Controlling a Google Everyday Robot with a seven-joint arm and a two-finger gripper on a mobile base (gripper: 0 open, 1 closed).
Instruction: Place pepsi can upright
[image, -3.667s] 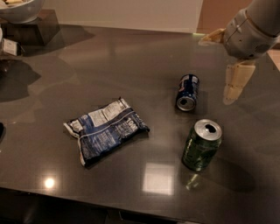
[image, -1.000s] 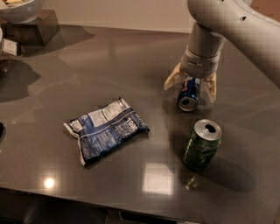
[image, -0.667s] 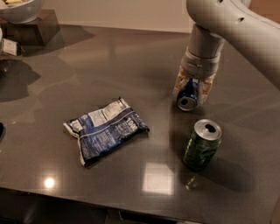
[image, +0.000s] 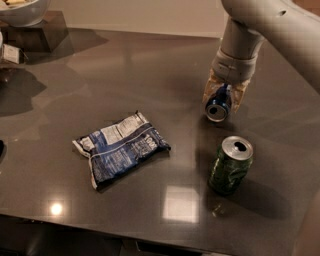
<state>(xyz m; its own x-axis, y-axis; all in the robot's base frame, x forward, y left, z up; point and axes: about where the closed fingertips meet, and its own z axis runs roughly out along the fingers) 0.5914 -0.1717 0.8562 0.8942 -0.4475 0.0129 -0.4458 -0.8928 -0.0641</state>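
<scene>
The pepsi can (image: 218, 107) is dark blue and lies on its side on the dark table (image: 150, 70), at the right, with its silver end facing the front edge. My gripper (image: 225, 96) comes down on it from above. Its tan fingers (image: 210, 91) press against both sides of the can, so it is shut on the can. The can's back half is hidden behind the fingers. I cannot tell whether the can still touches the table.
A green can (image: 230, 165) stands upright just in front of the pepsi can. A blue-and-white snack bag (image: 121, 147) lies flat at the centre left. A white bowl (image: 22, 10) on a dark stand sits at the far left corner.
The gripper came in from the right and dropped over the pepsi can. Its fingers then closed from a wide spread onto the can's sides. The can has shifted slightly.
</scene>
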